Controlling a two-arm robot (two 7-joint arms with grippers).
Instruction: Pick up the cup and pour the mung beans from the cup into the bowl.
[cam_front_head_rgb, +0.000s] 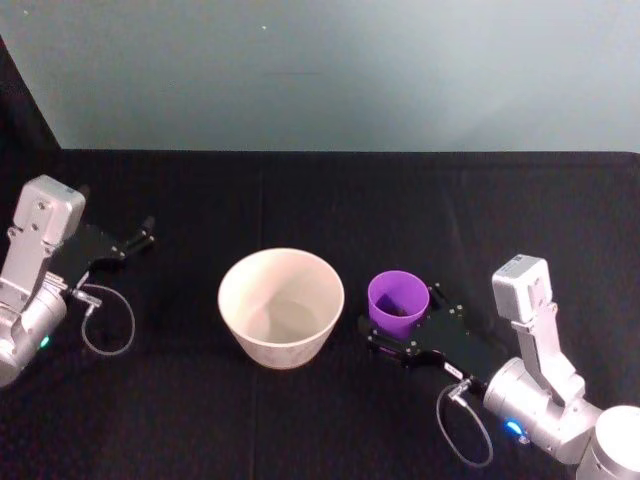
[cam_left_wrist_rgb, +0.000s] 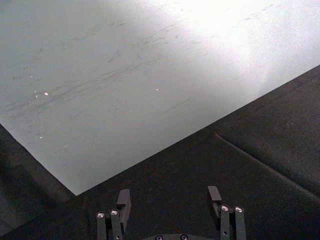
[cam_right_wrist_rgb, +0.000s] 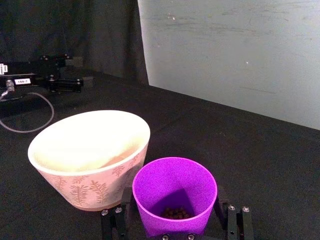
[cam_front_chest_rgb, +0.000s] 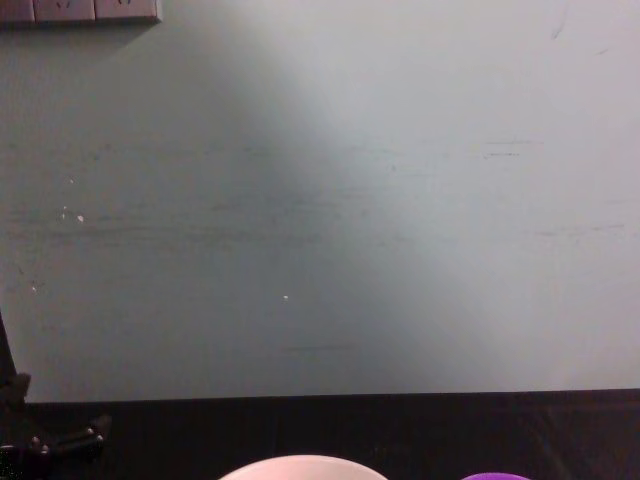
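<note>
on the black cloth table (cam_front_head_rgb: 300, 200) we see a wide round pale bowl (cam_front_head_rgb: 285, 350) just beside a small purple plastic cup (cam_front_head_rgb: 392, 293), which stands upright with dark mung beans (cam_right_wrist_rgb: 175, 212) inside. the right gripper (cam_front_head_rgb: 402, 318) straddles the cup, jaws spread wide. the left gripper (cam_front_head_rgb: 146, 232) sits spread and empty at the table's left.

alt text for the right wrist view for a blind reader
A small bright purple plastic cup with dark mung beans at its bottom stands between the open fingers of the right gripper. Beside it on the black table stands a wide pale bowl with a leaf pattern.
</note>
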